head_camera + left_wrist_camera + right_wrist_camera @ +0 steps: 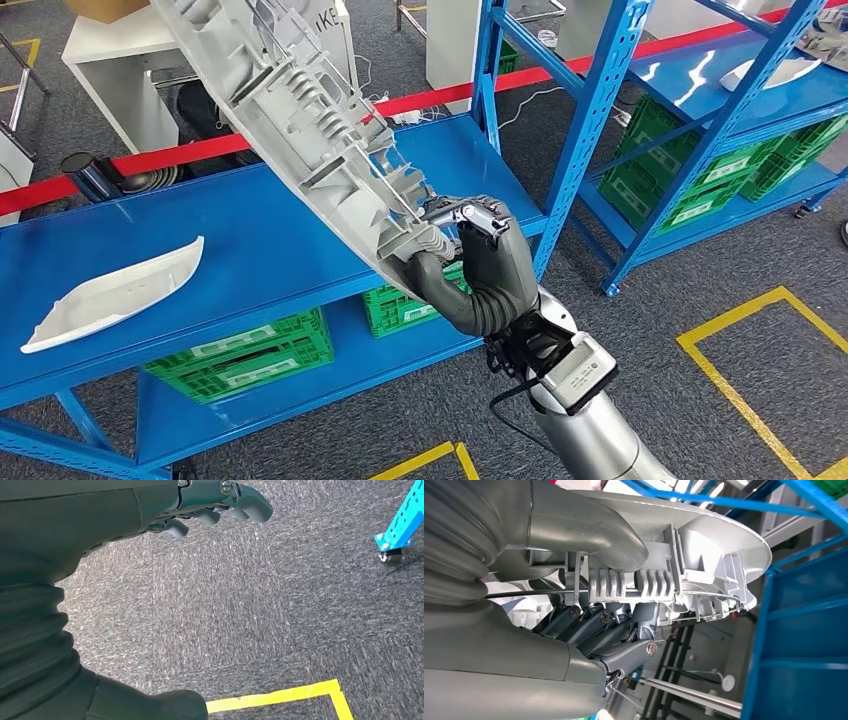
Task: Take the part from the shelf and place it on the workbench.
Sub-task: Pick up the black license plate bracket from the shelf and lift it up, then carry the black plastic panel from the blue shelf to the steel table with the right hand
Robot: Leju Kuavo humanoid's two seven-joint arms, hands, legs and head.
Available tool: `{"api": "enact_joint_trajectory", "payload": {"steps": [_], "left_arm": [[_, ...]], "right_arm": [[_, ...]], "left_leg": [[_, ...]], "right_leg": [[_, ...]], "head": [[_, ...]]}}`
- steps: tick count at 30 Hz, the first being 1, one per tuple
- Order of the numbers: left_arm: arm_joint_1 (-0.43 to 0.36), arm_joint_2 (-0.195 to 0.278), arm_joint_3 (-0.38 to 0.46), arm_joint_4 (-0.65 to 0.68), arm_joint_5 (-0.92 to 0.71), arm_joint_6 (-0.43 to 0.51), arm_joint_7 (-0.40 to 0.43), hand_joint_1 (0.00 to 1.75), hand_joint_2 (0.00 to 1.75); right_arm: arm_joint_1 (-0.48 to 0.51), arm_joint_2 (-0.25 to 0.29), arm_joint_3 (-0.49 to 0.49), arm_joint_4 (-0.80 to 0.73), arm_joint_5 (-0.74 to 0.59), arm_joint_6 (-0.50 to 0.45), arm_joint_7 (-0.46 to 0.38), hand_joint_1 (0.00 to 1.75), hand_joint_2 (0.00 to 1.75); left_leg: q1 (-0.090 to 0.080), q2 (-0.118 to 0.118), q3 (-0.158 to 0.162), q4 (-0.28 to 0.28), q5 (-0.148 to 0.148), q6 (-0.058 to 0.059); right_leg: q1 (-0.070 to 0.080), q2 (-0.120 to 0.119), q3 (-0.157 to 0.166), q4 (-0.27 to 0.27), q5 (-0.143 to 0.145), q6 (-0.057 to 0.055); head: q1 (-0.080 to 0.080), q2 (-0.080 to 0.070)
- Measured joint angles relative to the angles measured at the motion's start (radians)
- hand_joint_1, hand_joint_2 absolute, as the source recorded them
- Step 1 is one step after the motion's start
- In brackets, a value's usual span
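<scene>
A: Left to right in your head view, what's at the edges?

B: A second white part [115, 293] lies flat near the left end of the blue shelf [270, 235], close to its front edge. Bare blue surface runs between it and the held part. Past the shelf's right upright there's grey carpet [700, 270] with yellow tape [745, 385], then a second blue rack [700, 120] with green crates [720, 165].

A: And the task part?

B: The grey part [300, 130] is in your right hand [480, 262], tilted steeply over the shelf, ribbed underside facing the camera. Its upper end is cut off by the frame top, so you can't read its full length.

A: Grip detail?

B: The right wrist view gives what the head view hides: thumb [589, 530] on one face of the part [684, 565], dark fingers [594, 630] closed against the ribbed side. How far the lower end sits from the shelf I cannot tell.

A: Left hand?

B: Left hand [100, 530] holds nothing, fingers [245, 502] loosely apart, over carpet [250, 605] with a yellow tape corner [300, 695] and a blue caster foot [395, 540] nearby
</scene>
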Motion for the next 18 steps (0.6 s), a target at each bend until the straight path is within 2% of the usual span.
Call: {"api": "enact_joint_trajectory", "payload": {"steps": [2,4,5,7,8,9,10,12,13,14,15,18], "left_arm": [[0.000,-0.001,0.000,0.000,0.000,0.003,0.000,0.00,1.75],[0.000,-0.002,0.000,0.000,0.000,0.005,0.000,0.00,1.75],[0.000,-0.003,0.000,0.000,0.000,0.005,0.000,0.00,1.75],[0.000,-0.003,0.000,0.000,0.000,0.005,0.000,0.00,1.75],[0.001,-0.003,0.000,0.000,0.000,0.005,0.001,0.00,1.75],[0.001,-0.003,0.000,0.000,0.000,0.005,0.001,0.00,1.75],[0.001,-0.003,0.000,0.000,0.000,0.005,0.002,0.00,1.75],[0.001,-0.004,0.000,0.000,0.000,0.005,0.003,0.00,1.75],[0.001,-0.004,0.000,0.000,0.000,0.005,0.003,0.00,1.75],[0.001,-0.004,0.000,0.000,0.000,0.005,0.003,0.00,1.75],[0.001,-0.003,0.000,0.000,0.000,0.005,0.003,0.00,1.75],[0.001,-0.003,0.000,0.000,0.000,0.005,0.002,0.00,1.75]], "right_arm": [[0.001,-0.001,0.003,-0.014,-0.002,-0.001,0.000,1.66,1.75],[0.000,-0.003,0.005,-0.026,-0.002,-0.002,0.000,1.66,1.75],[-0.001,-0.004,0.006,-0.030,-0.002,-0.002,0.000,1.66,1.75],[-0.001,-0.008,0.007,-0.032,-0.002,-0.003,0.000,1.66,1.75],[-0.001,-0.010,0.008,-0.032,-0.002,-0.003,0.000,1.66,1.75],[-0.001,-0.012,0.009,-0.032,-0.001,-0.003,0.000,1.66,1.75],[-0.001,-0.014,0.010,-0.032,0.002,-0.003,0.000,1.66,1.75],[-0.001,-0.016,0.011,-0.032,0.008,-0.004,0.000,1.66,1.75],[-0.001,-0.017,0.012,-0.032,0.010,-0.004,0.000,1.66,1.75],[0.000,-0.017,0.012,-0.033,0.010,-0.005,0.000,1.66,1.75],[0.001,-0.018,0.013,-0.034,0.010,-0.005,0.000,1.66,1.75],[0.002,-0.020,0.014,-0.038,0.012,-0.005,0.000,1.66,1.75]], "left_leg": [[0.001,0.000,0.001,-0.003,0.008,0.006],[0.008,0.003,0.005,-0.015,0.021,0.013],[0.013,0.004,0.005,-0.020,0.026,0.016],[0.015,0.007,0.001,-0.018,0.028,0.017],[0.015,0.008,-0.002,-0.016,0.028,0.017],[0.017,0.009,-0.005,-0.012,0.028,0.016],[0.019,0.009,-0.008,-0.008,0.026,0.014],[0.025,0.007,-0.014,0.006,0.021,0.005],[0.027,0.005,-0.020,0.015,0.017,-0.002],[0.027,0.003,-0.025,0.022,0.015,-0.009],[0.026,0.001,-0.029,0.027,0.014,-0.016],[0.026,-0.001,-0.036,0.033,0.012,-0.035]], "right_leg": [[-0.001,0.000,0.001,-0.002,0.004,0.007],[-0.001,0.000,-0.008,0.019,-0.015,0.016],[-0.001,0.000,-0.024,0.056,-0.042,0.020],[-0.006,0.000,-0.080,0.190,-0.113,0.029],[-0.009,0.000,-0.105,0.252,-0.135,0.033],[-0.013,-0.001,-0.117,0.284,-0.139,0.038],[-0.016,-0.001,-0.108,0.275,-0.123,0.042],[-0.024,-0.002,-0.038,0.153,-0.070,0.050],[-0.024,-0.001,-0.003,0.094,-0.050,0.050],[-0.023,0.002,0.019,0.052,-0.041,0.046],[-0.022,0.005,0.026,0.036,-0.044,0.038],[-0.020,0.007,0.016,0.035,-0.042,0.010]], "head": [[0.000,0.000],[0.003,0.000],[0.006,0.000],[0.011,0.000],[0.012,0.000],[0.012,0.000],[0.012,0.000],[0.012,0.000],[0.013,0.000],[0.015,0.000],[0.015,0.000],[0.016,0.000]]}}
